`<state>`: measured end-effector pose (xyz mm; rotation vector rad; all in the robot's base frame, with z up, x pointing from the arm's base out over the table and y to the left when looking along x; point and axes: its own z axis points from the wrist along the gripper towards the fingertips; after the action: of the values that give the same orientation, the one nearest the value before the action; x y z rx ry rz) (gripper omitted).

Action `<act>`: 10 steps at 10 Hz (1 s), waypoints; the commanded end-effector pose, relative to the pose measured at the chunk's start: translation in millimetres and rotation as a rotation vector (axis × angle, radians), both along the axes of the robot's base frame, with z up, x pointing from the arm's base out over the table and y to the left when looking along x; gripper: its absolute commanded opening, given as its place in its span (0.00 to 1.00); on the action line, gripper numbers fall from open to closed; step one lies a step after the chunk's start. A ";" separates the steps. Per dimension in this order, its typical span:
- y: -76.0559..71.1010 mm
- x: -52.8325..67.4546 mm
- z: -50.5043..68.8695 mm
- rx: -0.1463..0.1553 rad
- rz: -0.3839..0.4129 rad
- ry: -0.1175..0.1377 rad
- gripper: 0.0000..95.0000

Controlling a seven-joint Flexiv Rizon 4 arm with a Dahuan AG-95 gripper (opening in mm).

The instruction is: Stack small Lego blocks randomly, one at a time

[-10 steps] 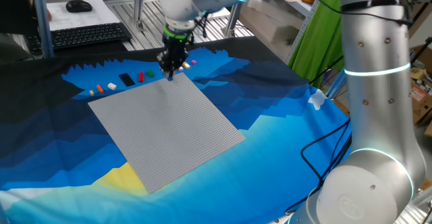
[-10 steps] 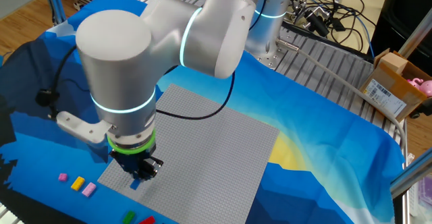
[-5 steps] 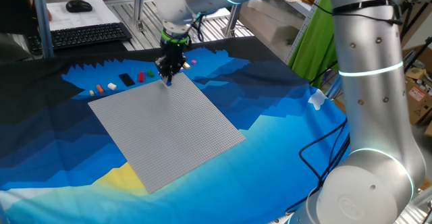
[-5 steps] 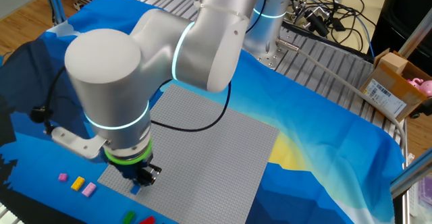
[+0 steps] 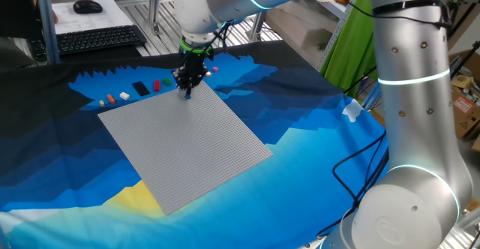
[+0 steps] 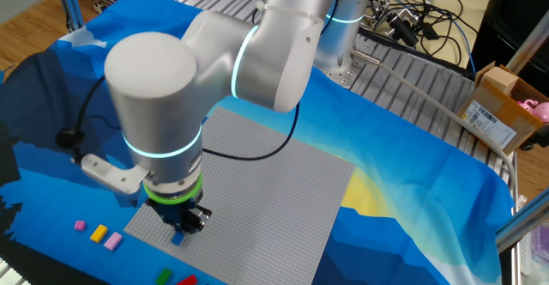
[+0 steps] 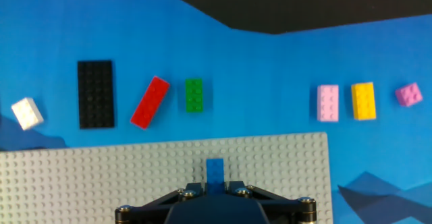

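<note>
Robot's fingers [image 7: 214, 183], drawn narrow on a blue brick [image 7: 214, 169], pressed it at the grey baseplate [image 7: 101, 177] edge w/ no stack begun, while black, red, green, pink, yellow & other bricks waited on the desk cloth.

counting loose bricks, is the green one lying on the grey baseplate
No, the green brick lies on the blue cloth, beyond the edge of the grey baseplate.

Your silver arm, ringed in light
You see glossy rounded silver links with glowing cyan rings, a green wrist band, a black cable, and a black screw-studded tool [image 7: 214, 187].
</note>
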<state>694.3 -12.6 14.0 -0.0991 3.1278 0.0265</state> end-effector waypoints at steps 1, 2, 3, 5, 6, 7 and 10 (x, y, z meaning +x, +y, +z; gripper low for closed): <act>-0.3 -2.9 -1.2 -0.002 -0.004 -0.007 0.00; -0.2 -3.3 -3.0 -0.002 -0.006 -0.010 0.00; 0.0 -3.7 -3.7 -0.002 -0.007 -0.011 0.00; 1.5 -4.3 -3.6 -0.003 -0.010 -0.013 0.00; 3.8 -5.3 -2.6 -0.004 -0.012 -0.014 0.00; 4.3 -5.5 -2.4 -0.004 -0.013 -0.013 0.00; 4.4 -5.0 -4.2 -0.005 -0.011 -0.016 0.00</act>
<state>689.8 -8.1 10.5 -0.0852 3.1103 0.0178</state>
